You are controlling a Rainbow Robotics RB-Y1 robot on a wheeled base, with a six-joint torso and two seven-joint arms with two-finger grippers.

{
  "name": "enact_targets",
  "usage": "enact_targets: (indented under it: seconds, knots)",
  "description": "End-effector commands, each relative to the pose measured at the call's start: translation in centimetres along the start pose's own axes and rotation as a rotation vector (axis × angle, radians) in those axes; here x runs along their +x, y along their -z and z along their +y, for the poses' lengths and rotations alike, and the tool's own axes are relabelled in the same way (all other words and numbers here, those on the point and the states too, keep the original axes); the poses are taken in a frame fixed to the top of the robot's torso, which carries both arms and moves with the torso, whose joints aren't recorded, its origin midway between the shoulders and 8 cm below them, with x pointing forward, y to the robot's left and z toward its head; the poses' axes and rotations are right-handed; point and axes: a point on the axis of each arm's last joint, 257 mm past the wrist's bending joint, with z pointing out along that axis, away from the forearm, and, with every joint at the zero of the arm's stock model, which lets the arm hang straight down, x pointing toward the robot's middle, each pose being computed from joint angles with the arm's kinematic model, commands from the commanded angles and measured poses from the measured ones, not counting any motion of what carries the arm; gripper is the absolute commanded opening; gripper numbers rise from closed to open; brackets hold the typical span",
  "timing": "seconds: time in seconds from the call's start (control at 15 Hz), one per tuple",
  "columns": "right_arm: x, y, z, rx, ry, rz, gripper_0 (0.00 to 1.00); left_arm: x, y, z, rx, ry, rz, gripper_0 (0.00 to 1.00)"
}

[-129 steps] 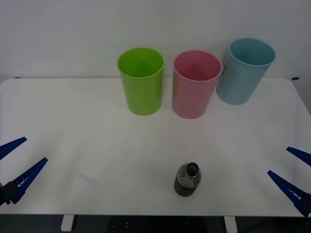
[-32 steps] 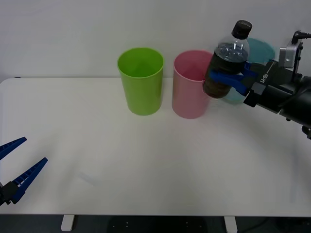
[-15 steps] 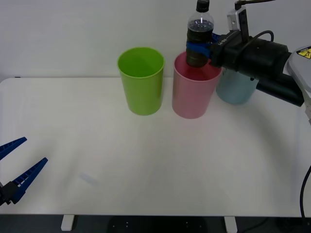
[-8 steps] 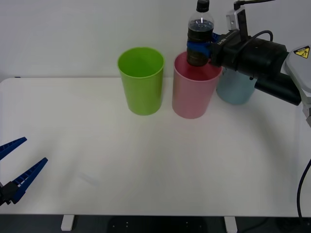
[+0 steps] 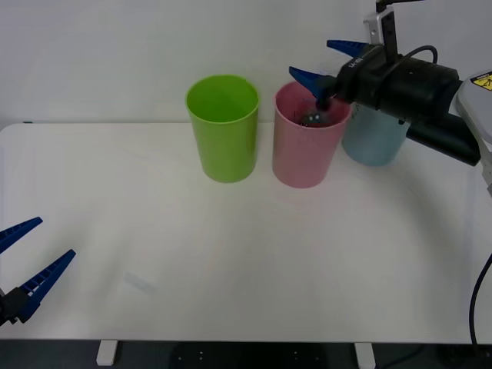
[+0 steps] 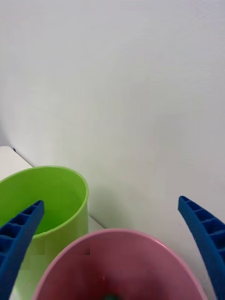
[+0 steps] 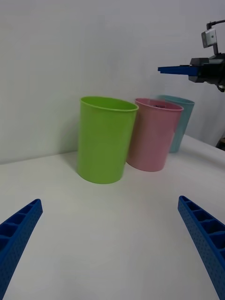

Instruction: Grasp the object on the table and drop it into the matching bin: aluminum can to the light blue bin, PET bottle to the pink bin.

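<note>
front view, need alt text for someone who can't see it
The right gripper hangs open above the pink bin, with the PET bottle just visible inside the bin. The lime green bin stands to its left and the light blue bin to its right, all at the back of the white table. The left gripper waits open at the table's near left edge.

The table (image 5: 231,231) is plain white, and the wall behind it is a pale, unpatterned grey-white. 3 bins stand in a row: a lime green bin (image 5: 223,131), the pink bin (image 5: 304,150) and the light blue bin (image 5: 375,142). Inside the pink one, the PET bottle (image 5: 314,118) shows as a dark shape. The right gripper (image 5: 327,61) has blue ribbed fingers on a black body; the left gripper (image 5: 23,261) has the same blue, ribbed fingers.
</note>
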Motion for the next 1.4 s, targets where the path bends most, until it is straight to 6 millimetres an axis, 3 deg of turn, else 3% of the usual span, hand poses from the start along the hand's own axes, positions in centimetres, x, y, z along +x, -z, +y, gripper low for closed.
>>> enact_targets:
  seconds: [0.07,0.4,0.93,1.4]
  knots:
    - [-0.3,1.0,0.1,0.004,-0.016,-0.029,1.00,0.0,0.0,0.0,0.000,0.000,0.000,1.00]
    - [0.2,4.7,1.8,0.006,-0.005,-0.064,1.00,0.0,0.0,0.0,0.000,0.000,0.000,1.00]
    - [2.0,12.7,5.2,-0.033,0.026,-0.066,1.00,0.0,0.0,0.0,0.000,0.000,0.000,1.00]
    - [5.6,18.5,6.8,-0.043,0.126,-0.021,1.00,0.0,0.0,0.0,0.000,0.000,0.000,1.00]
